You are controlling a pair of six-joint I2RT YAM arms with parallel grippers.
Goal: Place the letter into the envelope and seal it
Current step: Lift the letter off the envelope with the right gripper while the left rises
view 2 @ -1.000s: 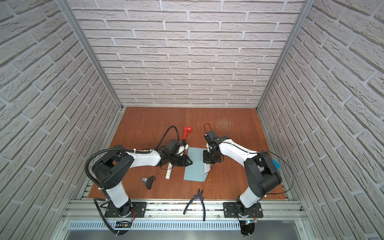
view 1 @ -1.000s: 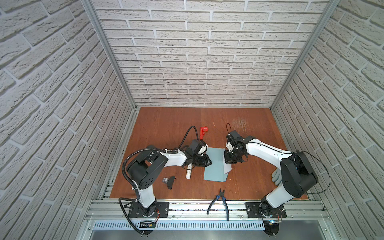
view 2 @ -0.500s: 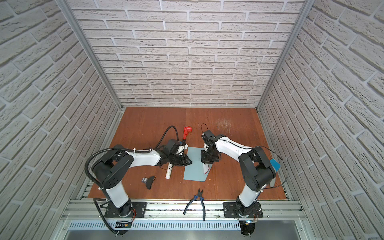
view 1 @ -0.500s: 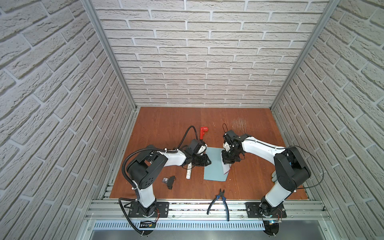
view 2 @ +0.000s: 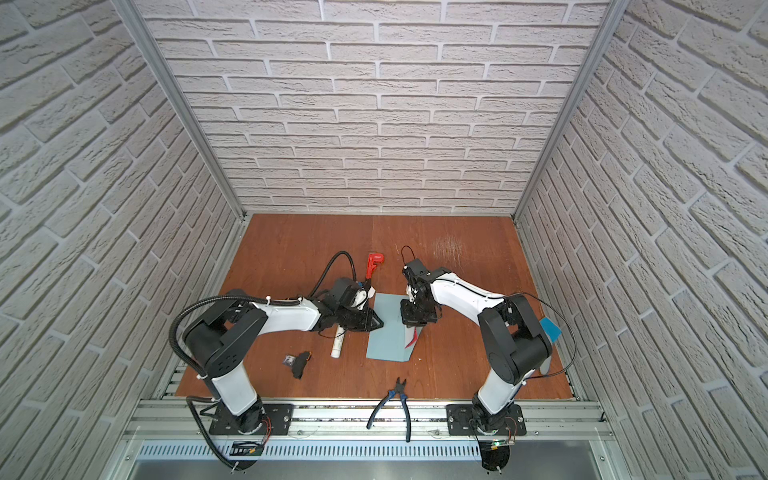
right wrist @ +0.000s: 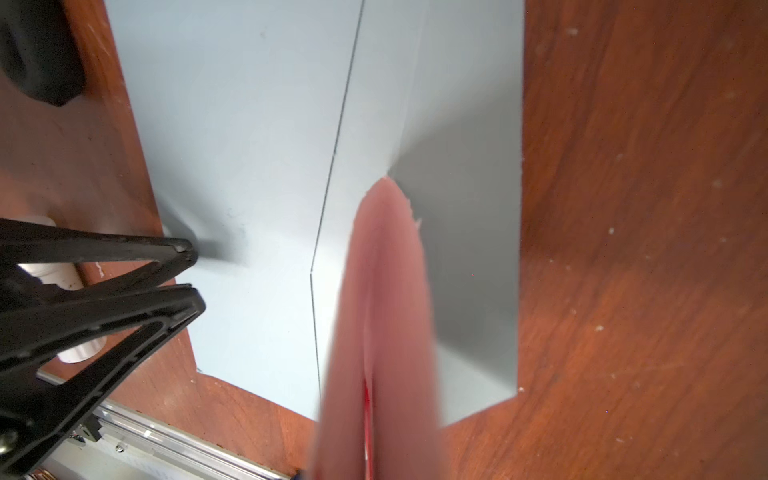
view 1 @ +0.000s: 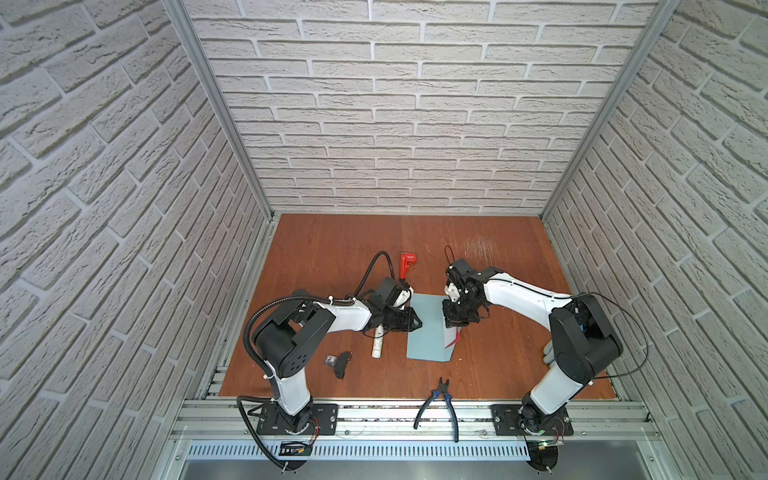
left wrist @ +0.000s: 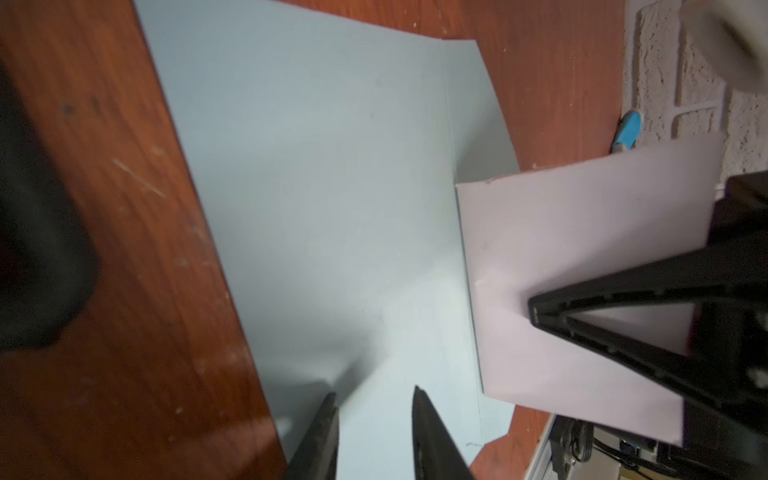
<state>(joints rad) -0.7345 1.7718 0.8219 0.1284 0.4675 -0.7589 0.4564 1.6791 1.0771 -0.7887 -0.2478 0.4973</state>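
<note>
The light blue envelope [view 1: 426, 332] [view 2: 386, 336] lies flat mid-table, its flap [right wrist: 465, 208] turned out toward the right arm. My right gripper [view 1: 456, 323] [view 2: 417, 321] hangs over the envelope's right edge, shut on the letter [view 1: 453, 340] [left wrist: 561, 249], a white card with a red inside. The letter [right wrist: 386, 299] stands edge-on, and its lower corner meets the envelope at the flap fold. It hides my right fingertips in the right wrist view. My left gripper [view 1: 415, 322] [left wrist: 374, 395] is open by a narrow gap, its tips low on the envelope's [left wrist: 311, 187] left part, holding nothing.
A white glue stick [view 1: 377, 343] lies just left of the envelope, under the left arm. A red tool [view 1: 406, 264] lies behind it and a small black part [view 1: 341, 363] to the front left. Blue-handled pliers [view 1: 440, 399] lie at the front edge. A grey glove [view 1: 548, 353] lies behind the right arm's base.
The right arm's elbow swung inward and its gripper shifted slightly left over the envelope with the letter. The left gripper stayed almost still.
</note>
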